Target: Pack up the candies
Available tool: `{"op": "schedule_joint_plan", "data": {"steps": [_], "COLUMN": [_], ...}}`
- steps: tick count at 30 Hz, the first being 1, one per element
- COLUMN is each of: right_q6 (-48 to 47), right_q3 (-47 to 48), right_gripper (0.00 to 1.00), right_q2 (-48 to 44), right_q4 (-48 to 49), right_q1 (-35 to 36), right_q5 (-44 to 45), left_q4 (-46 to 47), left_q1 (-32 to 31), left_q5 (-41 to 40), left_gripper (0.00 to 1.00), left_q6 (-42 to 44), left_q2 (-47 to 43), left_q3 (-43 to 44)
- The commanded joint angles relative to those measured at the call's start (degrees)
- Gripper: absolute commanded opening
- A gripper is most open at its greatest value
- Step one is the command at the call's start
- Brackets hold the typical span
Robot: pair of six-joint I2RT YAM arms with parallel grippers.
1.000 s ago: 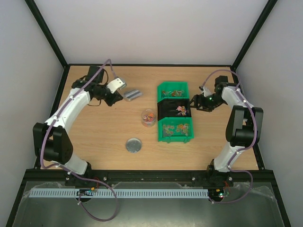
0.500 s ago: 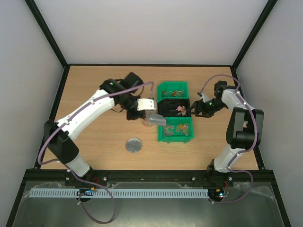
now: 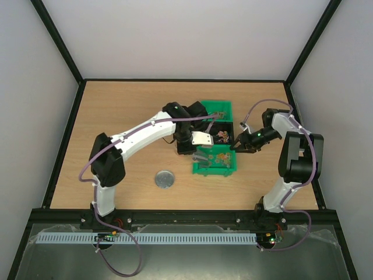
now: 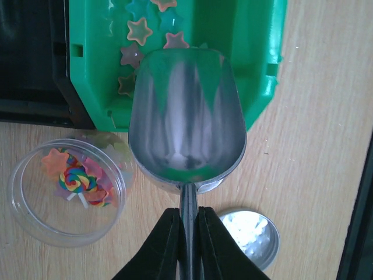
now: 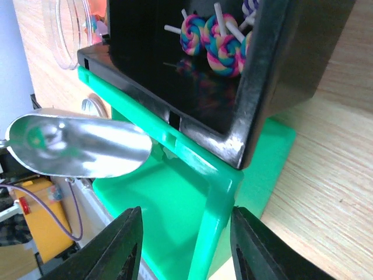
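Observation:
My left gripper [image 4: 187, 233] is shut on the handle of the empty metal scoop [image 4: 186, 116]. The scoop's bowl hangs over the near green bin [image 4: 256, 70], above star-shaped candies [image 4: 140, 35]. In the top view the scoop [image 3: 201, 157] sits at that bin's left end. A clear jar [image 4: 64, 192] with a few candies and a lollipop stands left of the scoop. My right gripper [image 5: 183, 248] is open, its jaws astride the green bin's corner wall [image 5: 218, 221], not closed on it. The scoop also shows in the right wrist view [image 5: 76, 146].
A black bin [image 5: 215, 41] with swirl lollipops sits between the near green bin [image 3: 218, 158] and a far green bin [image 3: 213, 114]. The round silver lid [image 3: 164, 179] lies on the wood nearer the arms, also seen beside my left fingers [image 4: 247, 236].
My left arm swung right from the table's back left, carrying the scoop past the jar to the near green bin. My right gripper shifted slightly toward that bin's corner.

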Motion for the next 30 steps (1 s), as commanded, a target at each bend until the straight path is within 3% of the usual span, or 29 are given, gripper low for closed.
{"op": "schedule_joint_plan", "data": {"steps": [1, 12, 22, 30], "right_q6": [-0.80, 0.10, 0.91, 0.95], "right_q3": [-1.64, -3.58, -3.43, -4.31], "right_gripper": [0.42, 0.29, 0.27, 0.18], "right_q2": [0.74, 0.82, 0.99, 0.47], "right_q4": [-3.15, -0.63, 0.72, 0.77], "right_q1": [0.02, 0.02, 0.10, 0.11], "right_q5": [-2.54, -3.22, -3.66, -3.53], "left_q4": [-3.86, -2.86, 10.52, 14.75], "left_q1": [-1.20, -2.69, -2.74, -2.57], "left_q5": [-4.16, -6.09, -2.95, -0.84], "left_gripper": [0.02, 0.02, 0.02, 0.02], "left_q6": [-4.42, -7.10, -8.23, -9.73], "left_q2": [3.48, 9.50, 8.74, 8.49], "left_q3": [4.03, 5.41, -0.71, -2.01]}}
